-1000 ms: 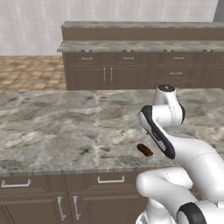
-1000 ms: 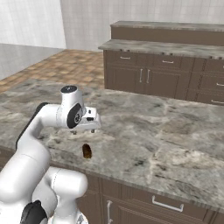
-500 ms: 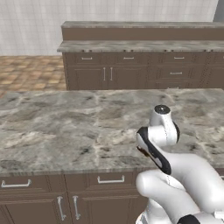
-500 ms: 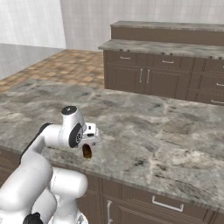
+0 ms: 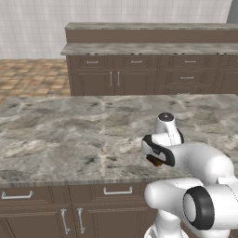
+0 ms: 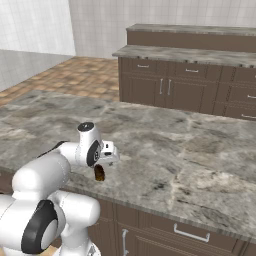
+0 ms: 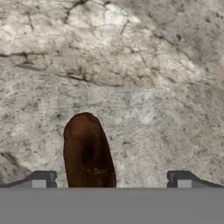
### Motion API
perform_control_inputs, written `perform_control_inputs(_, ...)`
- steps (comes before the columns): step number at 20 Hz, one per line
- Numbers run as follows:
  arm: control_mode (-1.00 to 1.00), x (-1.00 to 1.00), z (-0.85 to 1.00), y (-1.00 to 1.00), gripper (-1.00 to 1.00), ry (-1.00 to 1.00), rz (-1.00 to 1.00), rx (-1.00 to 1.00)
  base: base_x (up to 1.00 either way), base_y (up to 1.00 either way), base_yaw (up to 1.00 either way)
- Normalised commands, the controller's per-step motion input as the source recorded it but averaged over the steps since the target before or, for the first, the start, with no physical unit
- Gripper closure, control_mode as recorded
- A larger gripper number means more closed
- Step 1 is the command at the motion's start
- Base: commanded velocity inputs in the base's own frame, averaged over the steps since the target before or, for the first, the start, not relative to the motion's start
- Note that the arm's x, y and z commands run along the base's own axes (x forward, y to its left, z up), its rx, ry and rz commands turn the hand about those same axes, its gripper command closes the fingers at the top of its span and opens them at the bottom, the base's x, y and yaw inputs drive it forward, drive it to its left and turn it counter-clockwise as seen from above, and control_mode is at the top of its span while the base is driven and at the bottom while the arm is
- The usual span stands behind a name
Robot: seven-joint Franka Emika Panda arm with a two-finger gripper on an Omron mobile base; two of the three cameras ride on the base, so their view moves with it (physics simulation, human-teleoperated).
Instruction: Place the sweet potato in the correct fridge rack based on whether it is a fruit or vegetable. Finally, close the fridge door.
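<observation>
The sweet potato (image 7: 87, 153) is a dark brown oblong lump lying on the marbled counter. In the hand view it sits between my two fingertips, nearer the left one. My gripper (image 7: 111, 179) is open and points down over it, with a fingertip (image 7: 41, 178) well clear on each side. In the right base view the sweet potato (image 6: 99, 173) pokes out just below the gripper (image 6: 103, 163). From the left base view the hand hides a small part of the sweet potato (image 5: 156, 162). The fridge and the fridge rack are out of view.
The grey marbled island counter (image 5: 69, 135) stretches to the left and ahead of the arm; its front edge runs just below the hand. Dark brown cabinets (image 5: 139, 79) with a stone top stand across a tiled floor at the back.
The arm has folded down and the hand has sunk from above the counter to just over the sweet potato. The jaws stayed open and the sweet potato has not moved.
</observation>
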Motion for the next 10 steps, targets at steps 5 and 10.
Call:
perform_control_inputs(5, -1.0, -0.09, -0.45, 0.04, -1.0, 0.04, 0.0, 0.0, 0.0, 0.0, 0.0)
perform_control_inputs(10, -1.0, 0.0, -0.47, 0.08, -1.0, 0.06, 0.0, 0.0, 0.0, 0.0, 0.0)
